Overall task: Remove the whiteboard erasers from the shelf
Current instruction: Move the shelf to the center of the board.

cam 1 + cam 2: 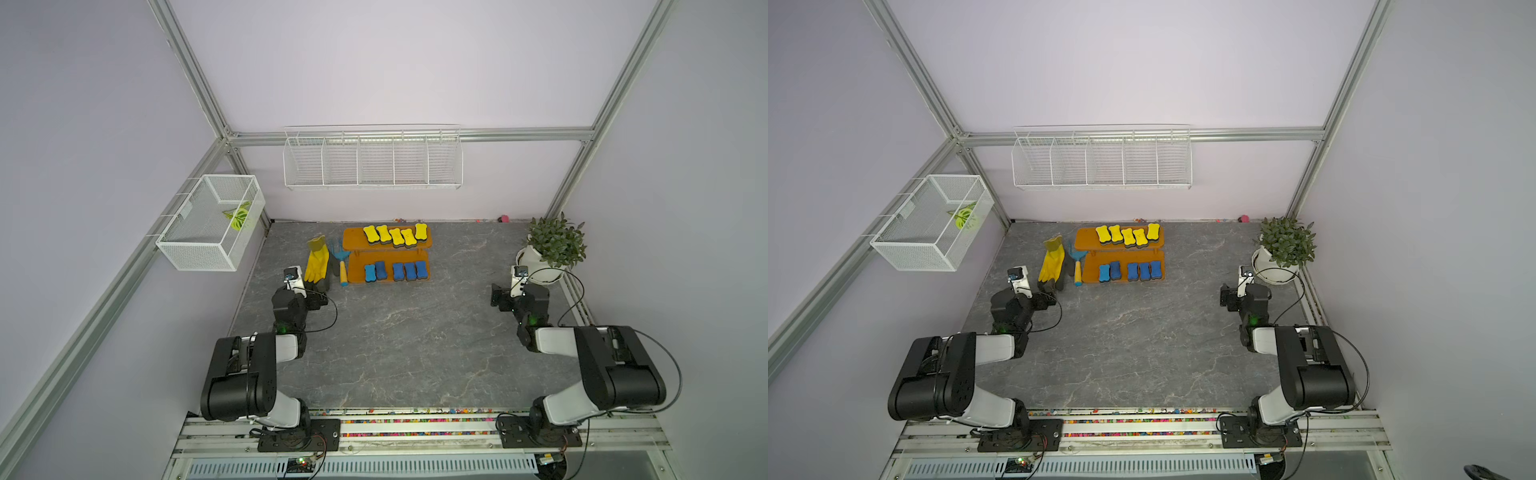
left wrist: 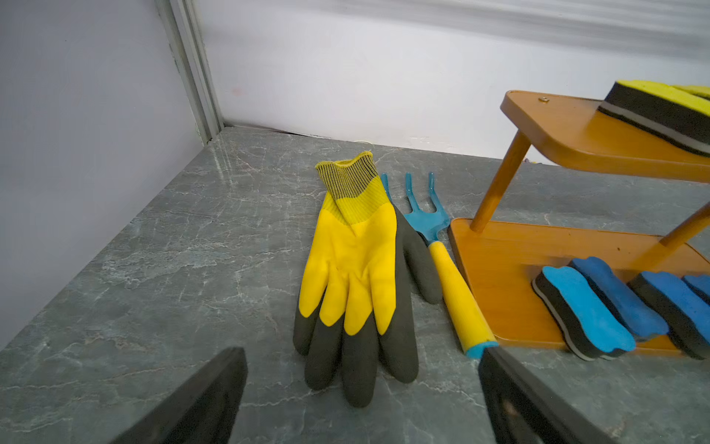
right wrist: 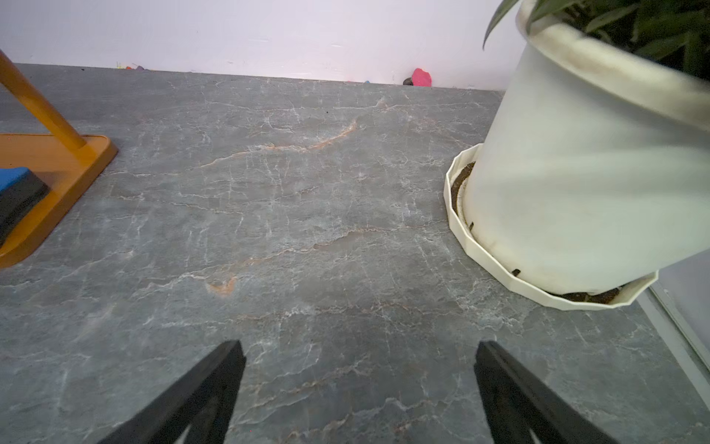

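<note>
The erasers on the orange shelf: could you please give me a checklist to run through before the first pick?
1. Left gripper open and empty: ok.
2. Right gripper open and empty: ok.
3. Five yellow erasers on the shelf's upper board: ok.
4. Five blue erasers on its lower board: ok.
5. Shelf's side toward the left gripper free: not ok; glove and garden fork lie there.
</note>
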`<state>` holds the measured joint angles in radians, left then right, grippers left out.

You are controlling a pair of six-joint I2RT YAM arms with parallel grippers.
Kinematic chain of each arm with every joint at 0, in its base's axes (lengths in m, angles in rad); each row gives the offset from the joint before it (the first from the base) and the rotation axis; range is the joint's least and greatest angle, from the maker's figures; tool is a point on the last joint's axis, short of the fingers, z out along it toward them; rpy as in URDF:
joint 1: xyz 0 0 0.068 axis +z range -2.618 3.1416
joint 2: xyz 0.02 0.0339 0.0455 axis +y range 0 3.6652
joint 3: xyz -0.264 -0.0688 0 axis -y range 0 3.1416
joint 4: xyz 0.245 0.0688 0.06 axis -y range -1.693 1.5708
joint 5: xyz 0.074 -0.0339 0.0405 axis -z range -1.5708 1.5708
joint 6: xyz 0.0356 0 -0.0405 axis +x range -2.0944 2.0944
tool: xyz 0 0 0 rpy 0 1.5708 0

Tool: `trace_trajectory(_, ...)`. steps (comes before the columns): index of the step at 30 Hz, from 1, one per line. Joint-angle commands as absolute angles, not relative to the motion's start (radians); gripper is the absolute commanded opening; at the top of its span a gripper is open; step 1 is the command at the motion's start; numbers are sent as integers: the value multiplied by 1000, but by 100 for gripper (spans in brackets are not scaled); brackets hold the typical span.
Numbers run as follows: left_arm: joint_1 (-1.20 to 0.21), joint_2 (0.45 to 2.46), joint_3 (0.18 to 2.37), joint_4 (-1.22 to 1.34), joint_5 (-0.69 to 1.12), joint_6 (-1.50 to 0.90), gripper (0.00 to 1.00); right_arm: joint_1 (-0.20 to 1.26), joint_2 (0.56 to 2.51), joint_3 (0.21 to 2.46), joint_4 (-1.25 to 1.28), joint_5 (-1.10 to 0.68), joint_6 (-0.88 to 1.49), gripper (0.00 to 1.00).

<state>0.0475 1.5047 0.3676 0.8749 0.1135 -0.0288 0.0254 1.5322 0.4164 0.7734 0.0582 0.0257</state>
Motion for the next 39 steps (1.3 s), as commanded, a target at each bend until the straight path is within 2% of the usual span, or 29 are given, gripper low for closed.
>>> trace_trajectory(1, 51, 1504, 367, 887, 129, -20, 100, 21, 1517, 409, 791, 57, 28, 99)
trace_trajectory(12, 51, 1505, 369, 884, 128, -22, 100, 21, 1514, 411, 784, 59, 24, 99)
trace_trajectory(15, 49, 1486, 392, 840, 45, -40, 100, 56, 1463, 402, 790, 203, 25, 99)
trace_trajectory(17, 25, 1423, 464, 672, -65, -51, 100, 121, 1379, 478, 585, 329, 9, 99)
trace_trajectory(20, 0, 1432, 693, 304, -173, -139, 100, 167, 1344, 690, 189, 366, 137, 98)
trace_trajectory(24, -14, 1532, 976, 13, -82, -326, 100, 170, 1387, 853, 35, 222, 231, 94)
trace_trajectory(28, -55, 1602, 1116, 5, 44, -377, 96, 170, 1452, 981, -3, 99, 275, 91)
trace_trajectory(35, -54, 1769, 1364, -62, 440, -375, 74, 144, 1631, 1235, -122, -165, 420, 88)
trace_trajectory(39, -40, 1826, 1419, -74, 550, -393, 72, 133, 1755, 1367, -118, -401, 499, 80)
